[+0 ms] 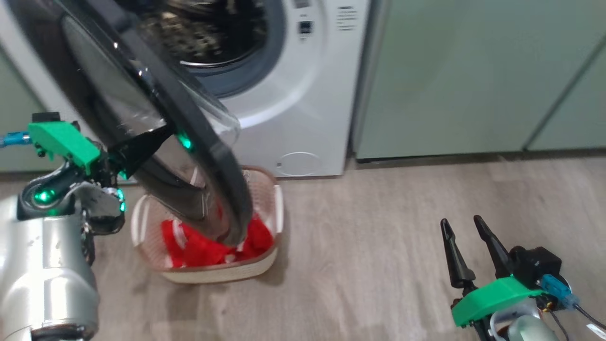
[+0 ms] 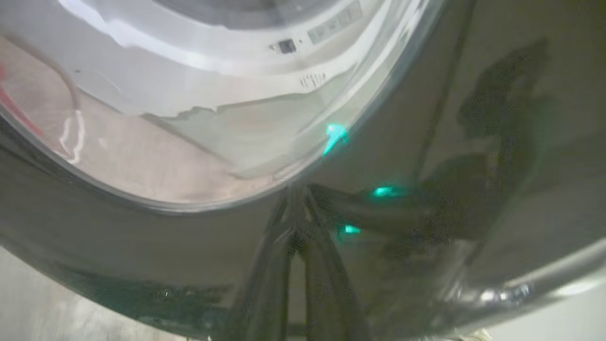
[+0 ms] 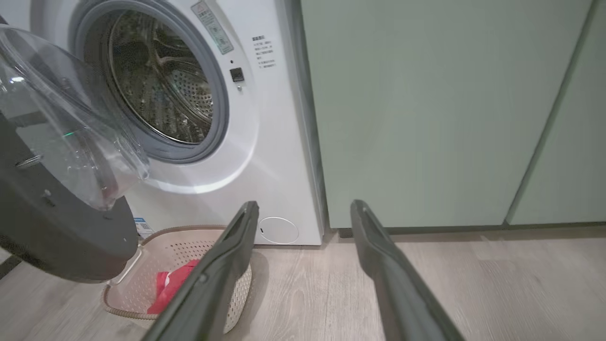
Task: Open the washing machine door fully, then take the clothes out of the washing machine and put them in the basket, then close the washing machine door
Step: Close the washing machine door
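The washing machine door (image 1: pixel 208 156), black-rimmed with a bulging glass bowl, stands partly open in front of the white washing machine (image 1: pixel 293 94). The steel drum (image 3: pixel 161 85) looks empty. My left gripper (image 1: pixel 163 131) is shut, its tips touching the door's outer face. In the left wrist view the left gripper (image 2: pixel 294 232) meets its own reflection on the glossy rim (image 2: pixel 473 94). The cream basket (image 1: pixel 208 277) sits on the floor under the door with the red clothes (image 1: pixel 203 248) inside. My right gripper (image 1: pixel 461 221) hangs open and empty at the lower right, its fingers (image 3: pixel 222 274) pointing at the machine.
Pale green cabinet doors (image 1: pixel 473 71) run to the right of the machine. Wood-look floor (image 1: pixel 378 227) stretches between the basket and my right arm. The door's lower edge overhangs the basket (image 3: pixel 189 241) and hides part of the clothes (image 3: pixel 170 284).
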